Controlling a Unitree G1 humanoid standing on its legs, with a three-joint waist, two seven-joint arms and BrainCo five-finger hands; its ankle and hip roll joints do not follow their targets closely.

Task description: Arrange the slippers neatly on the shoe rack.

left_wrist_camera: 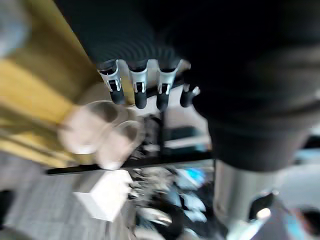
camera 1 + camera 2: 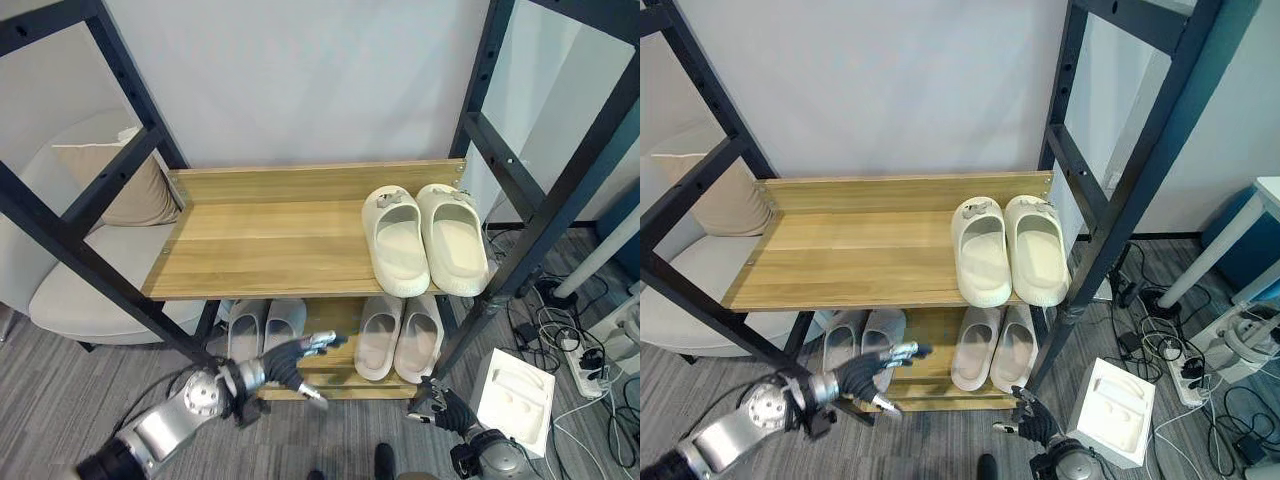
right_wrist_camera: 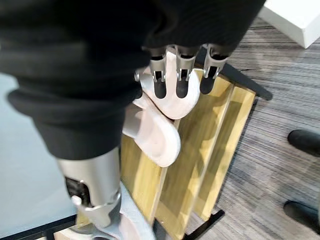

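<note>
Nearest you, low in front of the shoe rack (image 2: 300, 235), both hands hang empty. Your left hand (image 2: 290, 362) reaches toward the rack's lower shelf (image 2: 335, 320) with its fingers (image 1: 140, 90) straight and relaxed, the thumb apart, holding nothing. Your right hand (image 2: 445, 405) sits just outside the rack's right front leg, fingers loosely extended in its wrist view, also holding nothing.

On the lower shelf you have two pairs: grey slippers (image 2: 265, 325) at the left, just behind your left hand, and pale pink slippers (image 2: 400, 335) at the right, each pair side by side and touching, toes pointing into the rack.

Up on the rack's wooden upper shelf (image 2: 260, 240), a cream pair of slippers (image 2: 425, 238) lies at the right end, side by side, heels overhanging the front edge slightly.

Right of the rack, a white box (image 2: 517, 398) rests on the grey floor. Behind the rack's left side stands a pale chair (image 2: 90, 280) with a beige cushion (image 2: 125, 185).
</note>
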